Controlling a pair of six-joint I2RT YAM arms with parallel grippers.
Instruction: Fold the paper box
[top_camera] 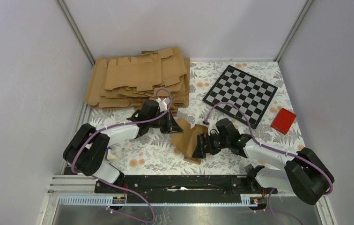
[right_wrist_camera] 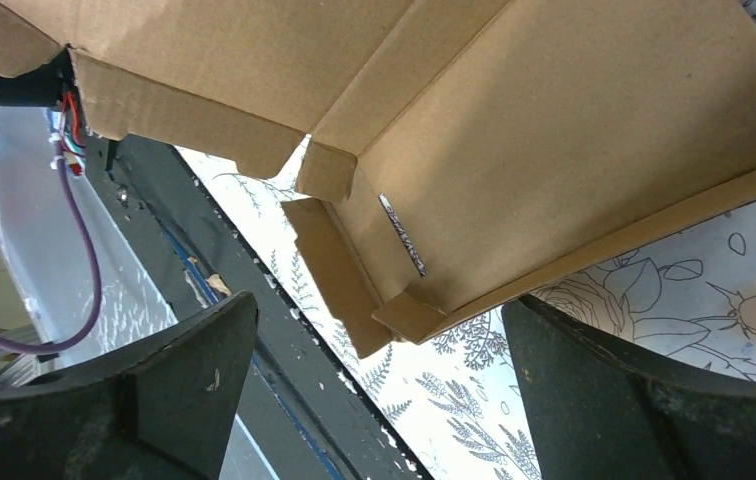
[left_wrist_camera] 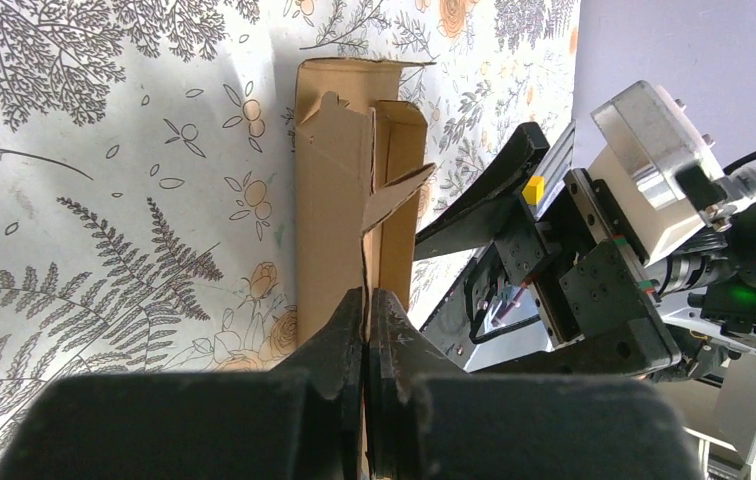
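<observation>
My left gripper [left_wrist_camera: 366,318] clenched on edge of paper box [top_camera: 188,139]. Paper box partly folded, flaps loose, on floral worktop [top_camera: 151,157] between my two arms. My right gripper [right_wrist_camera: 379,305] released, jaws spread wide, cardboard just ahead.
</observation>
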